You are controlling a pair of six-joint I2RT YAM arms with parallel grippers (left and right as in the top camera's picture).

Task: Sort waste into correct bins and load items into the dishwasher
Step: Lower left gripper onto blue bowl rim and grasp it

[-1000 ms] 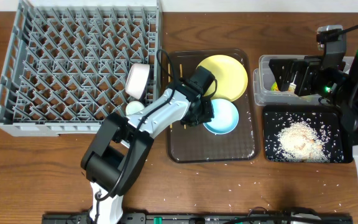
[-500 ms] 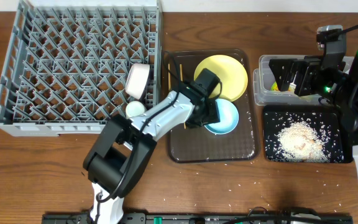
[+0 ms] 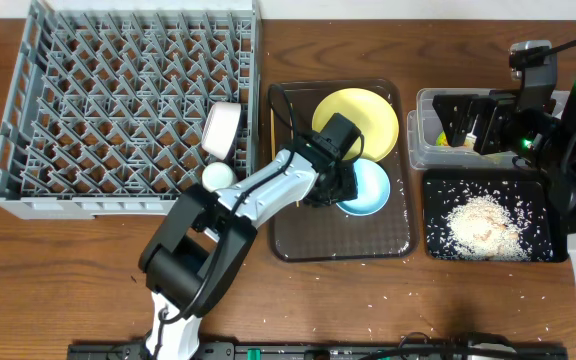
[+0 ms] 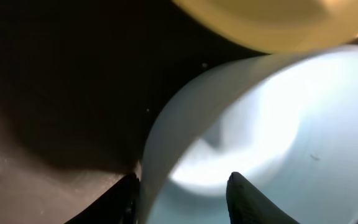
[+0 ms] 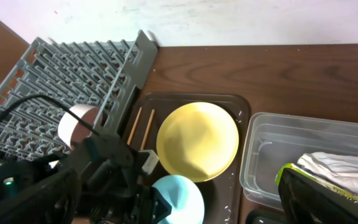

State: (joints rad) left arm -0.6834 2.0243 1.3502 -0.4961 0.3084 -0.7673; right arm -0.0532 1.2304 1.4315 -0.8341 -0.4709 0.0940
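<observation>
Bowl (image 3: 373, 190), pale blue, shallow, glossy, rim btwn jaws of left gripper (image 4: 182, 190)

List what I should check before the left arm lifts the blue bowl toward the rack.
1. Left gripper straddles the light blue bowl rim: ok.
2. Jaws closed on the rim: not ok, a gap shows.
3. Yellow plate apart from the bowl: cannot tell, their edges meet.
4. Free pegs in the dish rack: ok.
5. Right gripper out of the way, over the clear tub: ok.

Yellow plate (image 5: 197, 140) on brown tray (image 5: 166, 104) — blue bowl (image 5: 182, 196) against its edge, clear tub (image 5: 272, 149) beside.
</observation>
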